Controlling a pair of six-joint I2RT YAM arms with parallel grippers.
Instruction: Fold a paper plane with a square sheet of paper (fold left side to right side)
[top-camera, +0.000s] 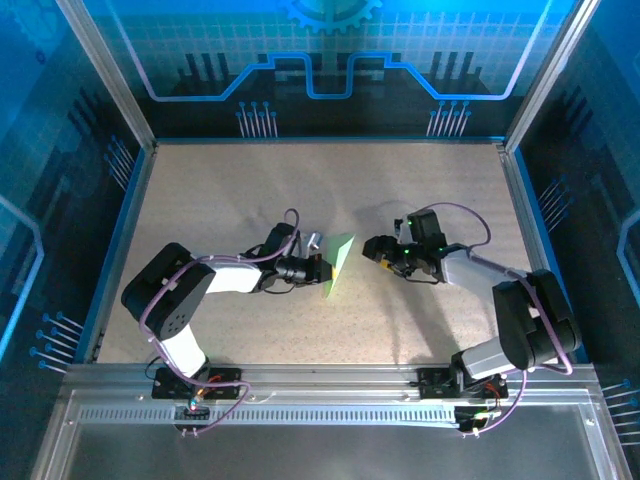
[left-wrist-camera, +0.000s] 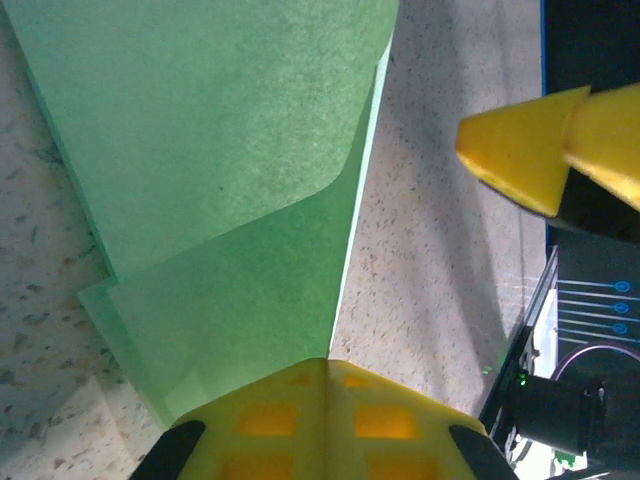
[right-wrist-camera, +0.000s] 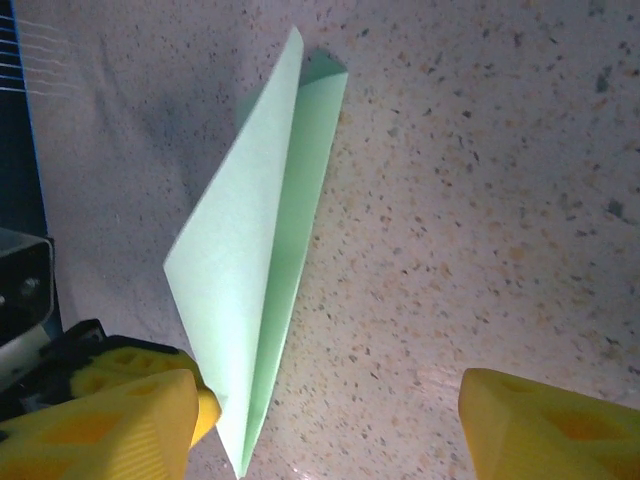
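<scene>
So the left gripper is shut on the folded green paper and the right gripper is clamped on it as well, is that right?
Not the right one. The left gripper is shut on the folded green paper, but the right gripper is open and off the paper, its jaws standing wide apart in the right wrist view.

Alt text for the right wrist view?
Folded pale green paper, long and pointed, over a speckled table, pinched at its near end by the left gripper. The right gripper is open, its yellow fingers at the bottom corners.
</scene>
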